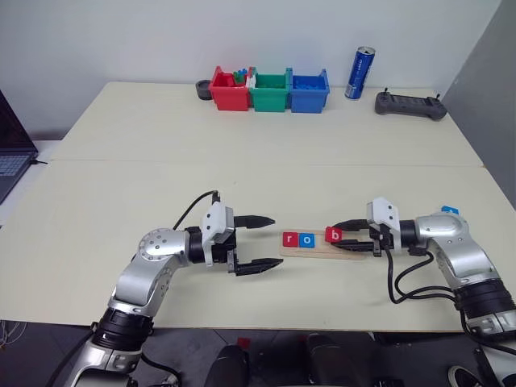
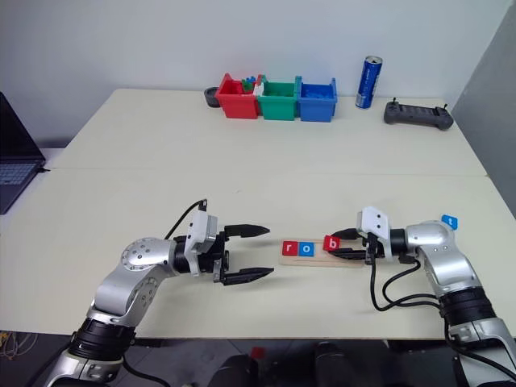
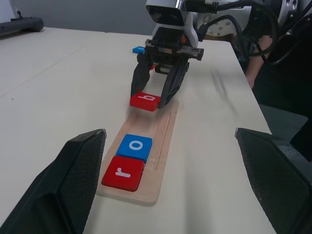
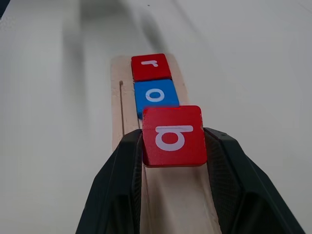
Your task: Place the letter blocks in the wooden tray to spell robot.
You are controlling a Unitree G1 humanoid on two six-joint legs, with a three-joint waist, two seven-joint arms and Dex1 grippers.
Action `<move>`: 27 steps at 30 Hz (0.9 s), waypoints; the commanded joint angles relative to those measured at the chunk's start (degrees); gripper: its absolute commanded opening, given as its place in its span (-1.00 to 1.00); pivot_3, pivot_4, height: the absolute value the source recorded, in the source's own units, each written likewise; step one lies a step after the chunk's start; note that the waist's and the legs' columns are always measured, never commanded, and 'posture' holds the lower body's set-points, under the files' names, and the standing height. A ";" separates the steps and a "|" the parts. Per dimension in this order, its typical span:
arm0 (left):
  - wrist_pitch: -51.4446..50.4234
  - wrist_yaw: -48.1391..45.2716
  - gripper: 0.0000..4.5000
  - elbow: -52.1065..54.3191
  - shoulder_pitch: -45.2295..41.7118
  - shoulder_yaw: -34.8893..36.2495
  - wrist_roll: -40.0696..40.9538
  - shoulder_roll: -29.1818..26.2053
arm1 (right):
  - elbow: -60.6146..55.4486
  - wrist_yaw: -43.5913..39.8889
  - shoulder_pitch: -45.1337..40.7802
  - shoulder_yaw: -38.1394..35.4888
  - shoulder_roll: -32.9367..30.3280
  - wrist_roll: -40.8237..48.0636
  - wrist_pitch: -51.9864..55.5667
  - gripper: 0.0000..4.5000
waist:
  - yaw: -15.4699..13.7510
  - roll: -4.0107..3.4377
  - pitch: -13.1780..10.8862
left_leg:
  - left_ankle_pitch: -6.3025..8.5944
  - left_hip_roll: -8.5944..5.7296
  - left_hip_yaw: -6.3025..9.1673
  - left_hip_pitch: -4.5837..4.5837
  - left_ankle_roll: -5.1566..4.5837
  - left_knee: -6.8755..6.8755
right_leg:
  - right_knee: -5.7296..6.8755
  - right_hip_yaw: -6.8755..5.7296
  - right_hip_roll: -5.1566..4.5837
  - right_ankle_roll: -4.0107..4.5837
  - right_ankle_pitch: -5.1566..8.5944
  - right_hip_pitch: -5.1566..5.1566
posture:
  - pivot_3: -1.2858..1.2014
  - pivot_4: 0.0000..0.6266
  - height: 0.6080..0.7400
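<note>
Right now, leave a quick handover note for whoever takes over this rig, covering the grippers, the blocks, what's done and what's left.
Right gripper: shut on the red b block, held above the wooden tray, just past the o.
Left gripper: open, empty, beside the tray's r end.
Done: red r block and blue o block sit side by side in the tray.
Left: set b next to the o, then add the second o and the t. A blue t block lies on the table beyond the right arm; second o not located.

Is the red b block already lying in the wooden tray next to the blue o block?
No, the red b block is held between the right end effector fingers above the wooden tray, apart from the blue o block.
</note>
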State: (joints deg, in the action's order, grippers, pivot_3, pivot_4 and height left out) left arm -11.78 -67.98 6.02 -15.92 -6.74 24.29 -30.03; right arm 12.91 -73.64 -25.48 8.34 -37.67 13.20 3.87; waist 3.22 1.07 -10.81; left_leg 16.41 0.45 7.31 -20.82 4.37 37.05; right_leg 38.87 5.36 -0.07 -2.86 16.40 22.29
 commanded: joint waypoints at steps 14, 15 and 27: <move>2.31 0.43 1.00 0.88 -0.12 0.08 -0.56 -0.57 | 1.63 0.85 -1.94 0.97 1.08 -1.76 -1.16 -0.35 | -0.03 0.00 0.00 | 0.00 -0.01 0.00 0.00 0.00 0.00 | 0.00 -0.01 -0.01 0.00 0.00 0.00 | 0.03 -0.52 1.00; 2.34 0.34 1.00 0.66 -0.31 0.01 -0.61 -0.53 | 1.74 0.87 -1.99 0.93 1.07 -1.78 -1.11 -0.35 | -0.03 0.00 0.00 | 0.00 -0.01 0.00 0.00 0.00 0.00 | 0.00 -0.01 -0.01 0.00 0.00 0.00 | 0.03 -0.52 1.00; 2.27 0.24 1.00 0.13 -0.90 -0.39 -0.86 -0.13 | -2.53 0.74 -2.04 -1.72 -1.02 1.44 3.73 0.98 | -0.04 0.00 0.00 | 0.00 -0.01 0.03 0.00 0.00 0.01 | 0.01 -0.03 -0.01 0.00 0.00 0.00 | 0.03 -0.52 1.00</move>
State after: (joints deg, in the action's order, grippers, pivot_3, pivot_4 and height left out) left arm -10.48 -67.62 5.82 -16.08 -7.03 23.50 -30.13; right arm 13.15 -72.59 -26.43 9.18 -37.48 12.81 6.60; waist 3.18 1.06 -10.81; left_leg 16.41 0.45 7.35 -20.83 4.37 37.06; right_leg 38.88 5.33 -0.08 -2.86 16.40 22.29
